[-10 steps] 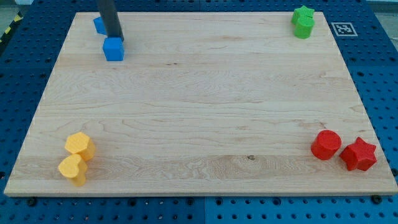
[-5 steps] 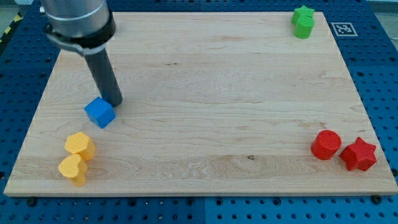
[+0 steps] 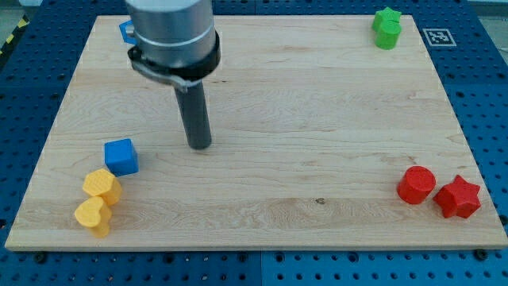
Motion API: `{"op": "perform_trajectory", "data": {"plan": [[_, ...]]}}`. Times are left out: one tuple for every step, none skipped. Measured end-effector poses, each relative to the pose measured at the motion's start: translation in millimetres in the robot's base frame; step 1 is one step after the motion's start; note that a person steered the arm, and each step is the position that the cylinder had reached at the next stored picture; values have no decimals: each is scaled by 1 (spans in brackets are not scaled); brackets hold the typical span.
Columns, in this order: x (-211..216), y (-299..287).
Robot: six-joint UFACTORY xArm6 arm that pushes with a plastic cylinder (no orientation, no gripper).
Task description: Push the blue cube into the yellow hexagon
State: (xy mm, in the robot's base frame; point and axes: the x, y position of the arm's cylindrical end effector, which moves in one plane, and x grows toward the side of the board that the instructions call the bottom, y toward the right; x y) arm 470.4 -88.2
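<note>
The blue cube sits at the view's lower left, touching or nearly touching the upper right of the yellow hexagon. A second yellow block, heart-like, lies just below the hexagon. My tip rests on the board well to the right of the blue cube and slightly above it, apart from every block.
Another blue block peeks out behind the arm at the top left. Two green blocks sit at the top right. A red cylinder and a red star sit at the lower right.
The blue cube slid down the board's left side from near the top, ending against the yellow hexagon. My tip followed it down, then pulled away to the right.
</note>
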Motion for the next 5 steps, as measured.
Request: {"op": "perform_trajectory", "data": {"plan": [[-17, -48], [-16, -91], [1, -94], [22, -90], [46, -77]]}}
